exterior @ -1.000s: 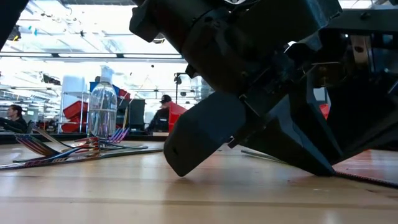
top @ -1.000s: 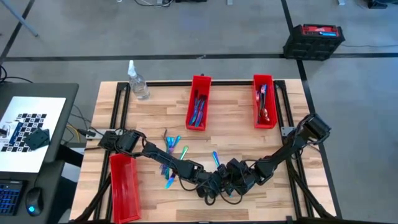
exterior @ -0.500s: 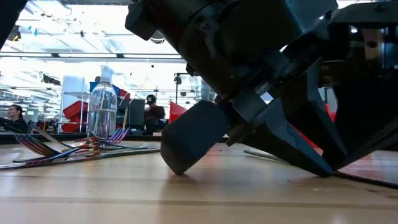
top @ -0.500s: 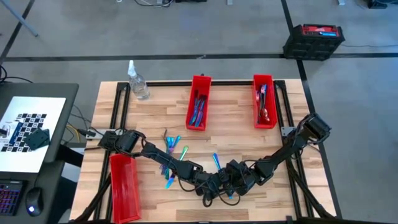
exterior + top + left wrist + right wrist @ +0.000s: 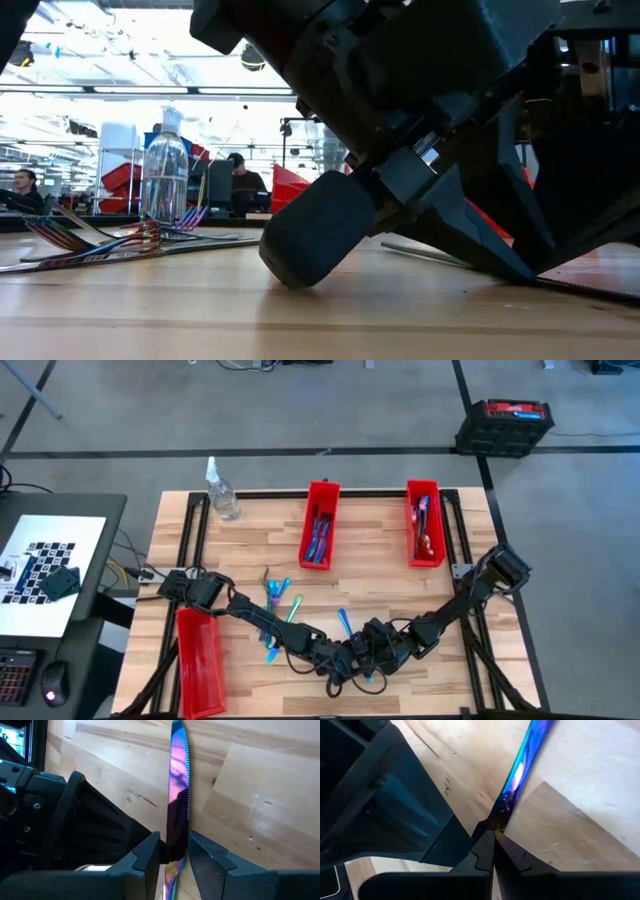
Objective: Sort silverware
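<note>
An iridescent knife (image 5: 343, 623) from the silverware lies near the table's middle front, where my two arms meet. Its serrated blade (image 5: 179, 765) runs away from my left gripper (image 5: 174, 852), which is shut on it. My right gripper (image 5: 492, 832) is shut on the same knife (image 5: 522, 767). More silverware lies in a loose heap (image 5: 273, 603) on the wood to the left. Two red bins (image 5: 319, 525) (image 5: 424, 535) at the far side hold sorted pieces. My left gripper has the knife between its two fingers (image 5: 150, 852), at the handle part (image 5: 175, 837) just behind the blade. The fingers lie along the knife, low over the table. The blade reaches out past the fingertips, close above the wood. My right gripper pinches the knife at a narrow part (image 5: 501, 812) right at its fingertips (image 5: 485, 842). It comes in low and slanting, roughly along the knife. The rest of the knife runs on ahead just above the table top.
A third red bin (image 5: 200, 660) stands at the near left corner. A clear spray bottle (image 5: 222, 495) stands at the far left. Bare wood shows between the heap and the far bins. Black frame rails border the table edges.
Both grippers, close together, have shifted a little toward the table's near edge and sunk closer to the wood. The knife has slid with them, its far end drawn slightly toward the near left.
</note>
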You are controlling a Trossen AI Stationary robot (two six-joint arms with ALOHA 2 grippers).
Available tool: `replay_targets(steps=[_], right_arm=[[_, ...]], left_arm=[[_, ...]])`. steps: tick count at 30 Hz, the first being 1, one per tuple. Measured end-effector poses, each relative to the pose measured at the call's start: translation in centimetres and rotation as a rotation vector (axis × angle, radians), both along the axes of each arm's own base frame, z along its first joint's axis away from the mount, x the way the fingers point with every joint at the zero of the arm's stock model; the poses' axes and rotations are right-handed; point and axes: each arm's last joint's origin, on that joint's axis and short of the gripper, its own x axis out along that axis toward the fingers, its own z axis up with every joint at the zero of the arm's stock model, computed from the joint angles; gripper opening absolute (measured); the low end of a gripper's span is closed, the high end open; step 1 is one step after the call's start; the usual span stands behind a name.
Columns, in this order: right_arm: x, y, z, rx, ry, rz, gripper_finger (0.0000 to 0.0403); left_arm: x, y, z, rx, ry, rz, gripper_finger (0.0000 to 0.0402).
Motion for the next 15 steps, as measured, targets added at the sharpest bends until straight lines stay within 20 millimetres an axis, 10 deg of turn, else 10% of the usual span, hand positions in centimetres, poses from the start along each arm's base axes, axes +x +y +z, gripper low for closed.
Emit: replay_targets(steps=[15], right_arm=[[-0.10,0.63,0.09,0.008,-0.034,0.028,0.0000]], left_arm=[[0.07,-0.24,0.03,0.029,-0.022,-0.045,0.0028]])
